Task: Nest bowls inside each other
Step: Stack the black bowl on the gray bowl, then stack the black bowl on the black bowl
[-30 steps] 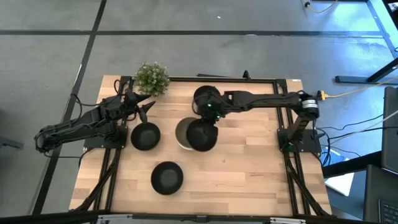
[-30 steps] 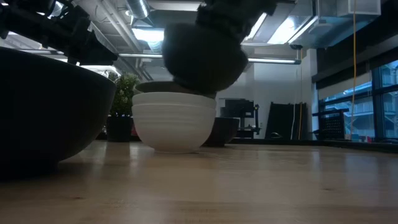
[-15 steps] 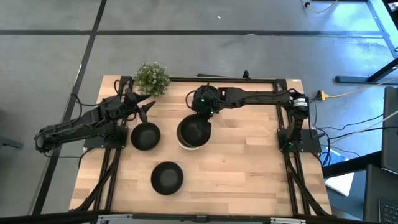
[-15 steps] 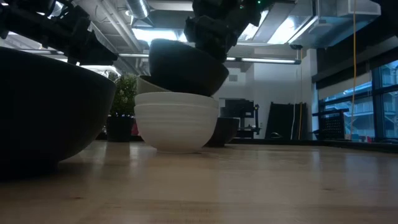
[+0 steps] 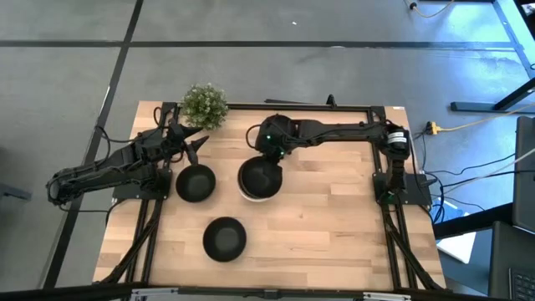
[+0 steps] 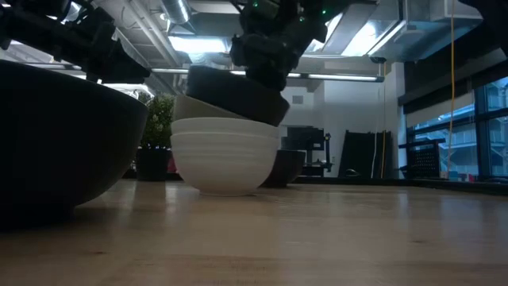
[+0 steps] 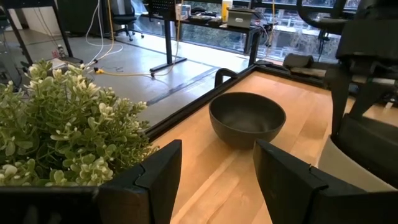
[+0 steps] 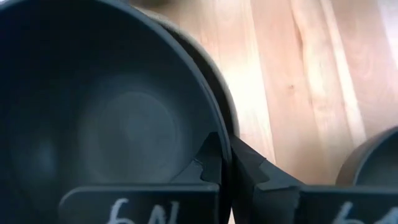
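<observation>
A white bowl (image 5: 244, 186) stands mid-table with a grey-olive bowl (image 6: 190, 107) nested in it. My right gripper (image 5: 267, 158) is above this stack, shut on a black bowl (image 5: 261, 178) that sits tilted on top of it (image 6: 234, 91). Three other black bowls rest on their bases on the table: one to the left (image 5: 195, 182), one near the front (image 5: 225, 238) and one at the far edge (image 7: 247, 118). My left gripper (image 7: 214, 180) is open and empty beside the potted plant (image 5: 204, 104). My right gripper pinches the black bowl's rim (image 8: 219, 134) on its far side, one finger inside the bowl and one outside. The fingers come from above, pointing down. The bowl is tilted, and its lower part sits down inside the grey-olive bowl.
A black frame (image 5: 334, 106) runs along the table's far edge and sides. Bare wood lies to the right of the stack and along the near right (image 5: 334, 217). The low view has the near black bowl (image 6: 55, 143) large at its left.
My right gripper has carried the black bowl toward the table's left edge and down, from partly over the white bowl to more fully over it. The bowl has sunk from above the stack into the grey-olive bowl and now sits tilted there.
</observation>
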Controlling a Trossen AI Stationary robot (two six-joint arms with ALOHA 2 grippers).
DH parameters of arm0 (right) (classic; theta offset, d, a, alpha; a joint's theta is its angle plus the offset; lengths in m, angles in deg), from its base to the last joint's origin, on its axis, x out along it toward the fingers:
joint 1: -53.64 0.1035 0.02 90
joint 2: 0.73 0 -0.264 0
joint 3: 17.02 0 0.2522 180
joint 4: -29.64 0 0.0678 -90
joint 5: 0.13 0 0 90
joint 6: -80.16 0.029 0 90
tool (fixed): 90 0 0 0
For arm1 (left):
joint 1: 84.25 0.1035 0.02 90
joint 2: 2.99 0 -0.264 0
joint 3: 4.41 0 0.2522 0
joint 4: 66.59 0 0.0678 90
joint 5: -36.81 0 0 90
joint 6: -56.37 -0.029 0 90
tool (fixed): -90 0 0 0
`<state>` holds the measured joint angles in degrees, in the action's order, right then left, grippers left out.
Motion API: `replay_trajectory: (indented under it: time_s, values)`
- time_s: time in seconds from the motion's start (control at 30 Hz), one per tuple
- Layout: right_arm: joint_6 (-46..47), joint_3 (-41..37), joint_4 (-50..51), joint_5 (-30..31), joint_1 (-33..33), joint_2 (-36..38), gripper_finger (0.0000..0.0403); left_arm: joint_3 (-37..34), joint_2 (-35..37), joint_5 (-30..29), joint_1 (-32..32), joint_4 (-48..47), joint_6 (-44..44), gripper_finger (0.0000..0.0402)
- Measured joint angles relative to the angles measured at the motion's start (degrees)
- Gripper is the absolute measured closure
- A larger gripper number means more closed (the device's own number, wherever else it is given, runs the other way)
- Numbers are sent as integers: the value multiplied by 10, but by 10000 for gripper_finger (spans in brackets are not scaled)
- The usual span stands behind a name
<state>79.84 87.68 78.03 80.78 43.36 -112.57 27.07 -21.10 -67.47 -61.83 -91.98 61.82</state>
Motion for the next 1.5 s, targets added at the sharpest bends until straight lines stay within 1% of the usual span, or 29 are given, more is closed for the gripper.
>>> replay_trajectory:
  time_s: [0.13,0.2,0.43,0.53,0.67,0.77,0.9,1.07,1.17,1.27,1.33,1.5]
  values:
    - [-1,0,-2,-1,0,-5,395,0,0,0,0,-1,0,208]
    - [0,0,-7,-1,0,-5,385,0,0,0,0,-2,0,208]
    - [-22,0,-8,-28,0,-2,309,0,0,0,0,-3,0,208]
    - [-29,0,-8,-49,0,-2,274,0,0,0,0,-3,0,208]
    - [-19,0,-10,-41,1,-2,232,0,0,0,0,-3,-1,208]
    - [-31,15,2,-27,1,-2,214,0,0,0,0,-3,-1,208]
    - [-47,67,9,-26,0,-1,206,0,0,0,0,-3,-1,208]
    - [-64,154,55,-26,0,-1,208,0,0,0,0,-3,-1,208]
    - [-89,206,113,-23,0,-1,210,0,0,0,0,-3,-1,208]
    - [-94,249,161,6,-6,2,210,0,0,0,0,-3,-1,208]
    - [-106,261,201,19,-13,6,210,0,0,0,0,-3,0,208]
    - [-122,258,276,22,-32,19,210,0,0,0,0,-3,4,208]
